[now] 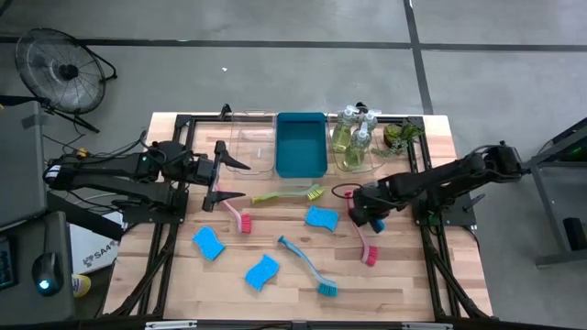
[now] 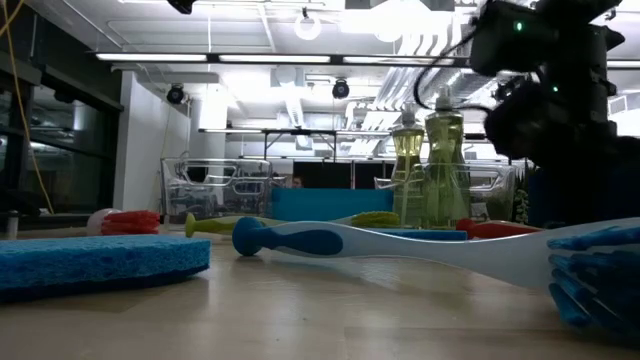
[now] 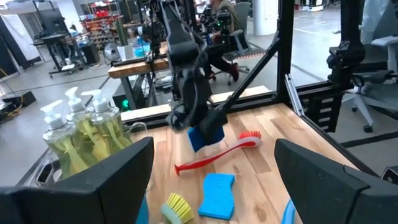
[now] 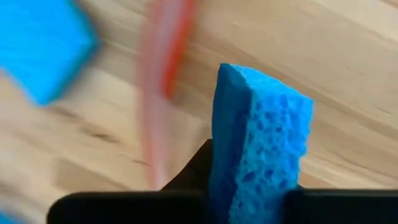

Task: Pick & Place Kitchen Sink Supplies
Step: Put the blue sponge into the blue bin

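Observation:
My right gripper (image 1: 360,217) points steeply down over the table's right half, shut on a bright blue sponge (image 3: 200,138). Beside it lies a red dish brush (image 1: 363,231). Three more blue sponges (image 1: 321,218) (image 1: 208,243) (image 1: 261,272) lie flat on the wood, along with a yellow-green brush (image 1: 289,194), a pink brush (image 1: 234,214) and a teal brush (image 1: 307,264). Pump bottles (image 1: 353,137) of yellowish liquid stand in a clear tray at the back. My left gripper (image 1: 223,176) hangs open at the left, holding nothing. My right gripper pinches the sponge between its two fingers, one on each flat face (image 4: 249,177), near one end. The fingers come from above, slanting steeply down. The sponge stands on edge, its free end (image 4: 264,93) sticking out past the fingertips, lifted just clear of the table.
A blue rectangular bin (image 1: 301,144) stands at the back centre, with a clear tray (image 1: 252,137) to its left. A small green plant (image 1: 401,136) sits at the back right. Black frame rails run along the table's left and right sides. Bare wood shows along the near edge.

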